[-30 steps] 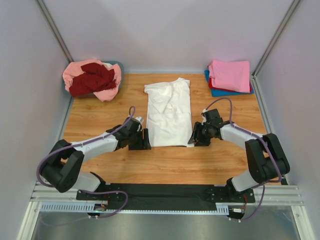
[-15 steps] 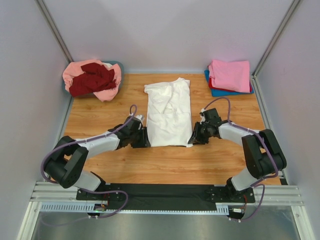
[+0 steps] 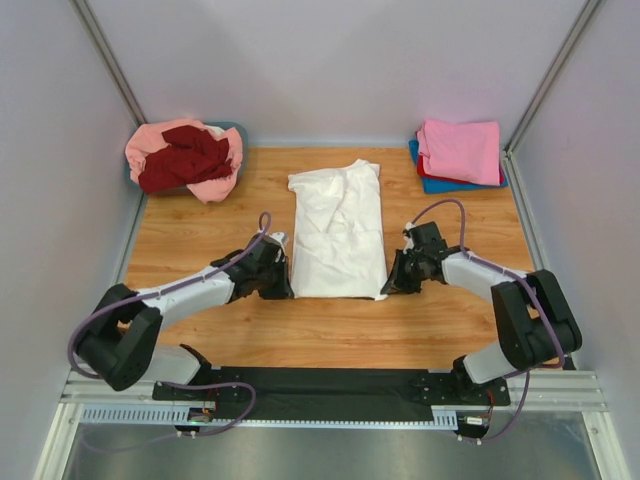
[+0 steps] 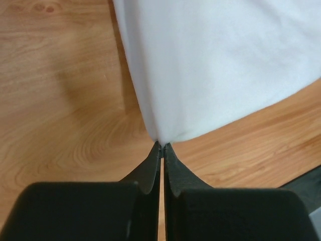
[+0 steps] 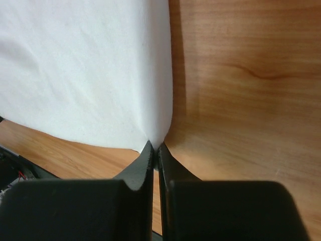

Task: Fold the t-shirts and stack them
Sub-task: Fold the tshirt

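Slippage is the chief risk at this moment. The off-white t-shirt (image 3: 337,230) is laid flat in the middle of the tabletop (image 3: 200,240), apparently narrowed into a long panel with its near hem toward the arm bases. The left tool (image 4: 161,145) is pressed together on the near left corner of that hem, and the right tool (image 5: 154,146) is pressed together on the near right corner. In both wrist views only a small tip of cloth is seen caught at the very ends of the jaws. With so shallow a bite, a corner could be pulled free as the hem is pulled toward the arm bases, and the shirt would then be left skewed. It cannot be told whether every layer of the panel is pinched or only the top one; if a single layer is taken, the panel could be peeled open rather than pulled nearer. Uneven travel of the two arms could drag the cloth sideways and leave it crooked, and the wrinkles seen near the far end could be trapped under a later fold. The folded stack (image 3: 460,152) at the far right and the heap of salmon-pink and dark red shirts (image 3: 185,158) at the far left lie well apart from the work, so neither is likely to be disturbed.
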{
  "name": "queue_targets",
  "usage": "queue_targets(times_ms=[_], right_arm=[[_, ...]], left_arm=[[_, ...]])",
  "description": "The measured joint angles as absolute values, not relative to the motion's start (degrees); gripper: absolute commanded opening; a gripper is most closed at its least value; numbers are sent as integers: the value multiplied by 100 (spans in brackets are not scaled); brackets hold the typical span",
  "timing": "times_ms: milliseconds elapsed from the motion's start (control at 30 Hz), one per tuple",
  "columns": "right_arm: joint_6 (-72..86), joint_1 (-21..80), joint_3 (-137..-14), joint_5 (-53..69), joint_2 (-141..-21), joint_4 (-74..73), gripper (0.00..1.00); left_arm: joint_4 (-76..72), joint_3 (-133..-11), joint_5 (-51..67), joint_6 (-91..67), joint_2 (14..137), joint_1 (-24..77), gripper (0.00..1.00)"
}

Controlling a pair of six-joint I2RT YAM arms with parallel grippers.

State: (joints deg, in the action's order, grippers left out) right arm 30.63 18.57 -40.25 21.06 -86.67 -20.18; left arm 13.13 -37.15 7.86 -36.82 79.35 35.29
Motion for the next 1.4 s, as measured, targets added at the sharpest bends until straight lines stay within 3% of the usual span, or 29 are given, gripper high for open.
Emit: queue_targets(times_ms=[433,633,1033,1400], right_arm=[[3642,2722,-3577,1785,-5559,-3297,0],[4012,3135,-3701,1461,-4814,-4143,0],[3920,3120,-5253,587,-5776,-4775,0],[3424,2394,-6584,666,-7701,-4727,0]], left_arm=[[2963,-3726,43,-4145,5494,4978,0],[4071,-4263,-397,-4434,4947,5413,0],[4917,-5843,-1100,-4001,5666,5262,0],[4829,-7076,-134,-3022,7376,3605,0]])
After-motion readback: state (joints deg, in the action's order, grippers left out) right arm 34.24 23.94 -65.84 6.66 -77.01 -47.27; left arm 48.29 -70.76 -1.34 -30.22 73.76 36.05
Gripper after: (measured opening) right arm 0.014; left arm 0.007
